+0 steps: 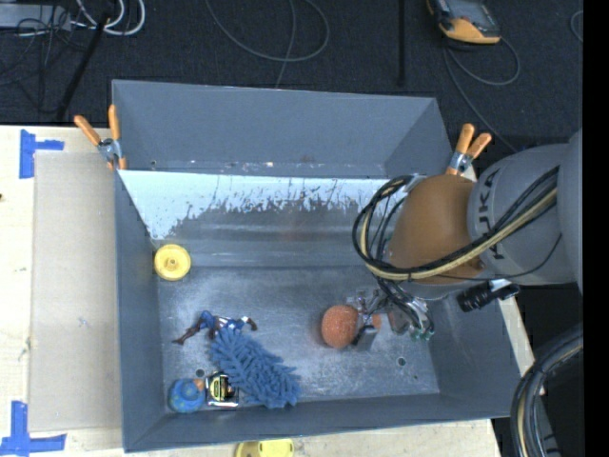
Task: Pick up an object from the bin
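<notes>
My gripper (369, 329) hangs low at the right side of the bin floor, partly under the arm's brown cover. Its dark fingertips stand just right of an orange-brown ball (336, 327), touching or nearly touching it. The ball rests on the bin floor right of the middle, and nothing sits between the fingers that I can make out.
A yellow round disc (172, 262) lies at the left by the back slope. A blue fuzzy mop-like thing (249, 367) lies at the front left, beside a small tape measure (222, 389), a blue round piece (186, 395) and a small dark figure (202, 326).
</notes>
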Controlling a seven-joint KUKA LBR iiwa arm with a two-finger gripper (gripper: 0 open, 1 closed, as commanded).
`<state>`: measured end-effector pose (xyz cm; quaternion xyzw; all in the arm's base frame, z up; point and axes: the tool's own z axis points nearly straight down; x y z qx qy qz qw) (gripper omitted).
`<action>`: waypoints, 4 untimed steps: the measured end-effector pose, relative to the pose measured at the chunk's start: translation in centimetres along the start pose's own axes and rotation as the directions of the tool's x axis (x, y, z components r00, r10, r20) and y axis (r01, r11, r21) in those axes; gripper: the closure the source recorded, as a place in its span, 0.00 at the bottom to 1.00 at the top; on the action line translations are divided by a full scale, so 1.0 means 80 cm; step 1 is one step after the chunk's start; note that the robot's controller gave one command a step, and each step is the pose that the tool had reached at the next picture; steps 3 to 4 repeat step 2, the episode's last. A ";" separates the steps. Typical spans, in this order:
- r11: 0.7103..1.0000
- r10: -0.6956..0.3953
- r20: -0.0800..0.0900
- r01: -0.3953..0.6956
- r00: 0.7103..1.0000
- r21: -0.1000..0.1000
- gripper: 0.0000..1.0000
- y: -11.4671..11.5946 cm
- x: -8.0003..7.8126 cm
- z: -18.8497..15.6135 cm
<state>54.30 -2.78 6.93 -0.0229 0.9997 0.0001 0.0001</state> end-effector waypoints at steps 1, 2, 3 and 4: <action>1.000 -0.001 0.000 0.001 1.000 0.000 1.00 0.000 0.000 0.000; 1.000 0.025 0.008 -0.025 1.000 0.001 1.00 -0.006 0.010 -0.243; 1.000 0.025 0.008 -0.025 1.000 0.001 1.00 -0.006 0.010 -0.243; 1.000 0.025 0.008 -0.025 1.000 0.001 1.00 -0.006 0.010 -0.243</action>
